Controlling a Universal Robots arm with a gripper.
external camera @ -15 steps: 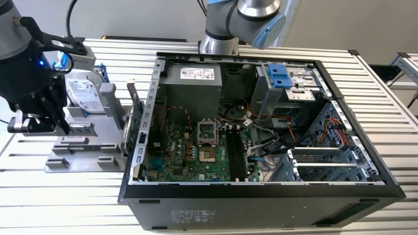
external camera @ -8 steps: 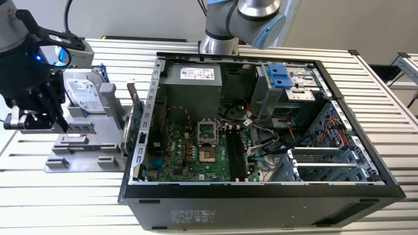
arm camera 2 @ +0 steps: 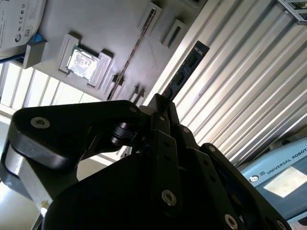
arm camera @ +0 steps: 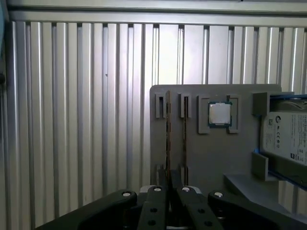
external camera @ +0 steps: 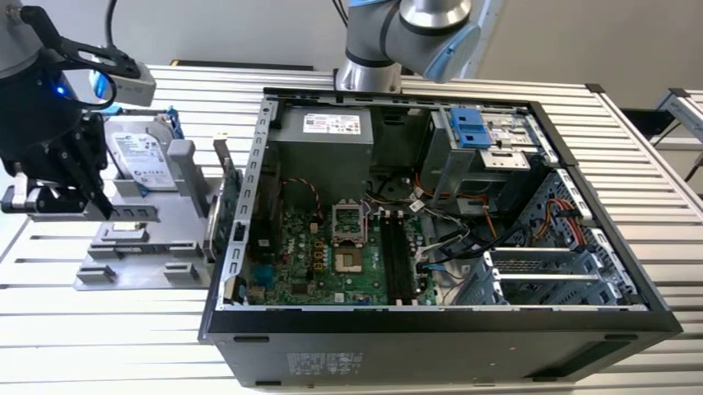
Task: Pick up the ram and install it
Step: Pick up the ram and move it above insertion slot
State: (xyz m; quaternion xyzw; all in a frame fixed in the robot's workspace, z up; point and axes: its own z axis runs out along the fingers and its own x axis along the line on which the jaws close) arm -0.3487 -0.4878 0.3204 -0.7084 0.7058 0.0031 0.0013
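**1. Position.** At the exterior view's left, my pincer [external camera: 99,204] hangs over the grey fixture [external camera: 132,267], with the hard drive [external camera: 143,160] just beside it. In the second wrist view the pincer is closed on the ram [arm camera 2: 186,67], which runs out beyond it with its chips showing. The ram's lower edge has cleared its fixture slot.

**2. Hazards at the fixture.** A second stick [arm camera: 184,136] stands in the next slot, close to mine. The CPU [arm camera: 219,114] sits just past it. A low sideways move could knock the neighbour. The hold is on a thin board, so a knock could let it pivot in my grip.

**3. Hazards in transit.** The card [external camera: 230,214] stands upright between the fixture and the case [external camera: 439,317]. A low path risks striking the card or the case wall and shifting the ram.

**4. Hazards at the board.** The slots [external camera: 396,255] lie deep inside the case, with cables [external camera: 456,243] near them on the exterior view's right. A ram that has turned in my grip would meet its slot askew. Pressing then could bend the board or damage the slot. The cables could also foul the pincer on the way down.
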